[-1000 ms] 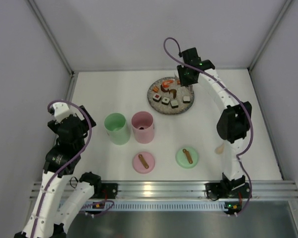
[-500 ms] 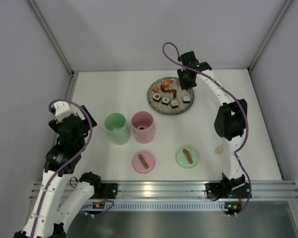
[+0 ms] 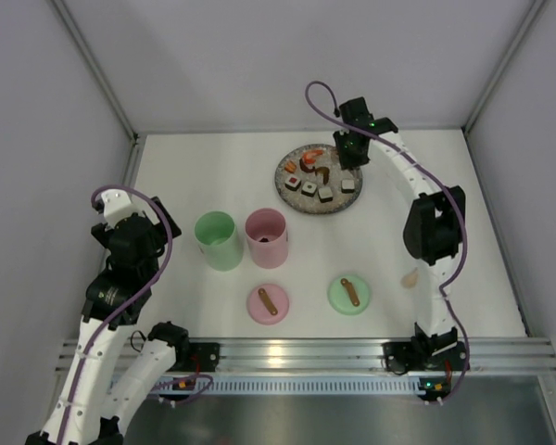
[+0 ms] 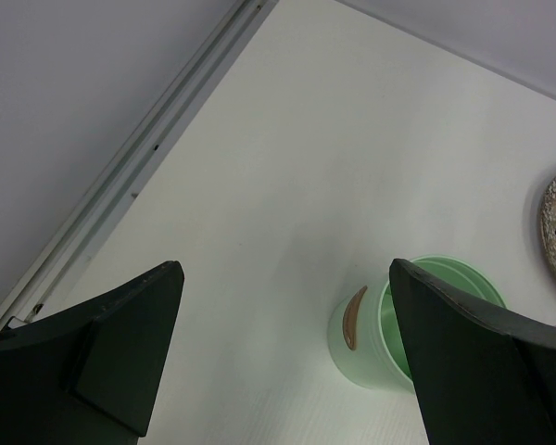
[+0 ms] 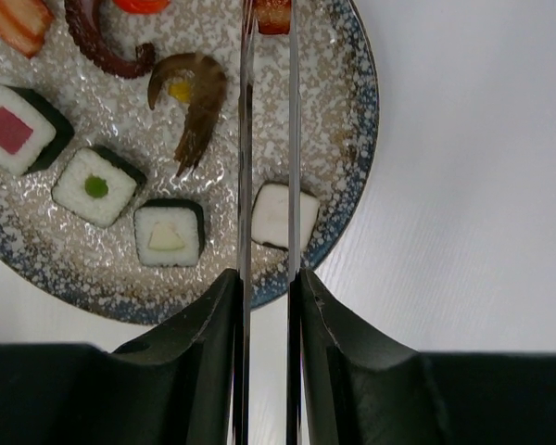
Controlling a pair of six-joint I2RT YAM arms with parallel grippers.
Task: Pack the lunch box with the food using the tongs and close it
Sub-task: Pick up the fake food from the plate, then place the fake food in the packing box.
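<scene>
My right gripper (image 5: 267, 278) is shut on the tongs (image 5: 245, 139), whose two silver arms run nearly parallel over the speckled plate (image 5: 352, 130). At the frame's top edge a red-brown piece (image 5: 274, 14) sits between the arms; I cannot tell whether it is pinched. The food on the plate includes sushi rolls (image 5: 170, 234), a brown shrimp (image 5: 190, 102) and a white piece (image 5: 276, 215). From above, the right gripper (image 3: 350, 151) hangs over the plate's (image 3: 306, 206) far right side. The lunch box stands as open green (image 3: 219, 240) and pink (image 3: 266, 237) tubs. My left gripper (image 4: 285, 269) is open and empty beside the green tub (image 4: 361, 357).
A pink lid (image 3: 268, 303) and a green lid (image 3: 348, 294) lie near the front. A small wooden spoon (image 3: 410, 275) lies beside the right arm. Grey walls enclose the table on three sides.
The right gripper has squeezed the tongs narrower and shifted slightly over the plate's far right side. The left arm has not moved.
</scene>
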